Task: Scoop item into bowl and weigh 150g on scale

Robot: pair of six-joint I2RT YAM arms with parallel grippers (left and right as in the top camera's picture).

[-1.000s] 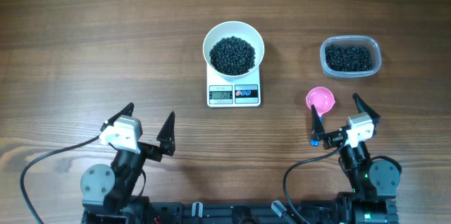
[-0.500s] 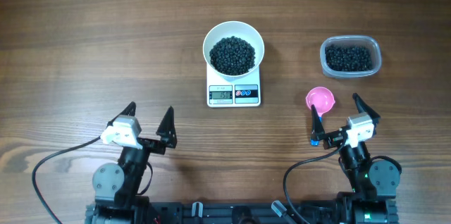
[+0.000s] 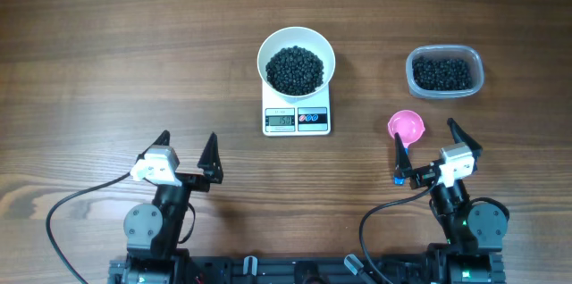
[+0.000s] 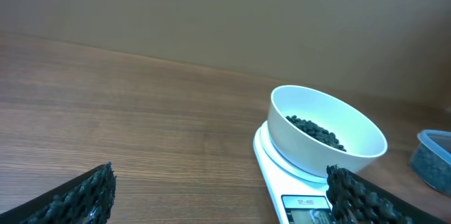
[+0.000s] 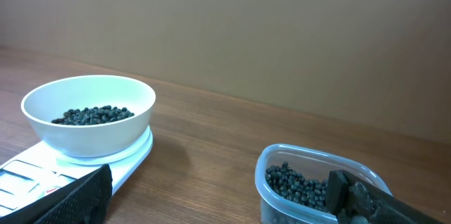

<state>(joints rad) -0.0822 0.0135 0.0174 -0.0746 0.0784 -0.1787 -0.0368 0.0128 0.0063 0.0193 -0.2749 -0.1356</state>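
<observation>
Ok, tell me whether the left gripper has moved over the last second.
Yes, slightly. Judged against the scale, the left gripper has squared up, its inner finger edging forward toward the scale.

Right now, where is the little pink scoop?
In the overhead view, the pink scoop sits on the robot's right side, between the clear tub and the right gripper, right of the scale.

I find nothing I can read with certainty. The scale [image 3: 296,108] shows dark digits on its grey display [image 3: 282,121], but in every view they are too small and blurred to make out.
</observation>
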